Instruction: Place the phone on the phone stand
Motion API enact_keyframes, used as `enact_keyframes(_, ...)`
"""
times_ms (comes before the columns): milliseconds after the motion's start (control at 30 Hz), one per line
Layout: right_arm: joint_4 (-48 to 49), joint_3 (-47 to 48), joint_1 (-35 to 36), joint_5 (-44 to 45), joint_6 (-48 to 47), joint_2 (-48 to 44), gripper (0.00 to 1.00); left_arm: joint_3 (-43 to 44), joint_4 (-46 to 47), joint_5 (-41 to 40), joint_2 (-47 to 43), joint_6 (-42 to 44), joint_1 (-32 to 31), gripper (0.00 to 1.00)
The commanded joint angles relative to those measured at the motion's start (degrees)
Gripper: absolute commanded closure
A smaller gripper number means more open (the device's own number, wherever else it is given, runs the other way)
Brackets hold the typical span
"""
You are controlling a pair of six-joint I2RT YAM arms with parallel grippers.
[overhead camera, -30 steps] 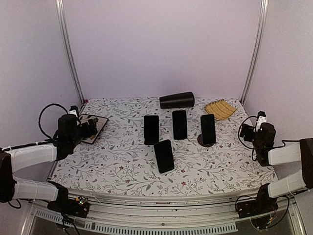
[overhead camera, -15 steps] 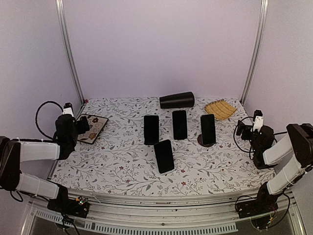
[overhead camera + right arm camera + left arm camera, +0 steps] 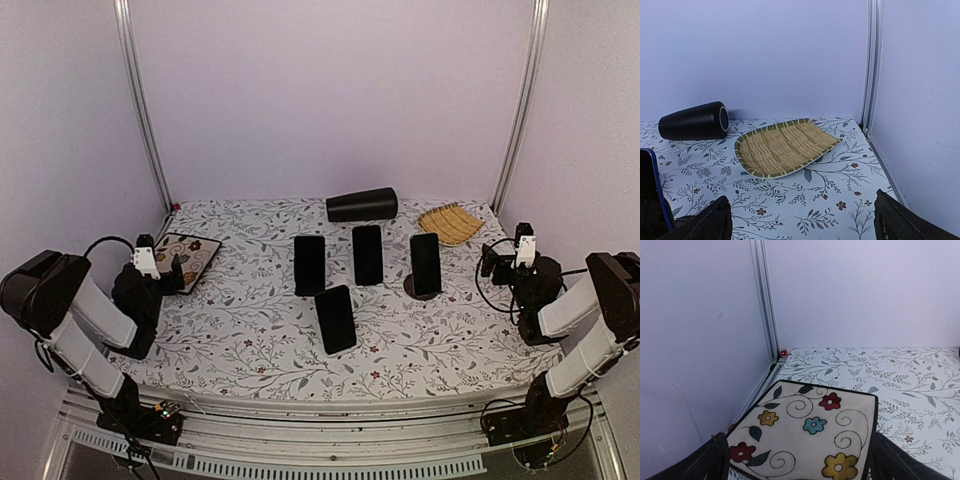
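Nearest to me, both arms sit folded low at the table's two sides, well apart from the phones. The left gripper (image 3: pixel 171 272) is spread wide and holds nothing: in its wrist view the two fingers (image 3: pixel 710 462) frame only the flowered mat (image 3: pixel 810 432) lying just ahead of it. The right gripper (image 3: pixel 492 262) is likewise wide apart and empty, its fingers (image 3: pixel 707 222) showing at the lower corners of its own view. Further in, the near phone (image 3: pixel 336 319) stands tilted, alone in front of the others. Behind it three more make a row: a left phone (image 3: pixel 309 265), a middle phone (image 3: pixel 367 254) and a right phone (image 3: pixel 426 263), the last with a round foot (image 3: pixel 411 290) showing at its base. At the back lie a black cup (image 3: pixel 361 205) on its side and a woven tray (image 3: pixel 449 222) in the right corner. I judge that no grasp is in hand: either the placing is finished or it has not begun, and I cannot settle which. If the near phone is the one to move, the next move calls for an arm to reach to the centre and take it by its edges. Only one stand shows any part of itself; I cannot tell whether the others are propped or leaning on something hidden. The right wrist view catches just a blue-edged sliver (image 3: pixel 647 195) of the right phone, cut off at the frame.
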Motion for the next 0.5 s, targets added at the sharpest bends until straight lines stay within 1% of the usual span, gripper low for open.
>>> enact_keyframes(0,0.59,0.57,-0.43,-1.29,-0.59,0.49,0.01,4.19,-0.67,5.19,-0.57,-0.45,2.95,0.03)
enact_keyframes(33,0.81,0.42,-0.37,-1.22,-0.59,0.4,0.01,4.31,-0.6,4.91,-0.48,-1.12,3.54,0.03)
enact_keyframes(67,0.84,0.47,-0.38,-1.26,-0.67,0.49,0.01,4.67,-2.81,5.03,-0.99,-1.78,3.85,0.03)
enact_keyframes(133,0.9,0.5,-0.41,-1.27,-0.68,0.42,0.01,4.37,-1.27,5.11,-0.65,-1.65,3.95,0.03)
enact_keyframes(467,0.79,0.54,-0.41,-1.27,-0.68,0.57,0.01,4.38,-1.5,5.11,-0.72,-1.75,3.92,0.03)
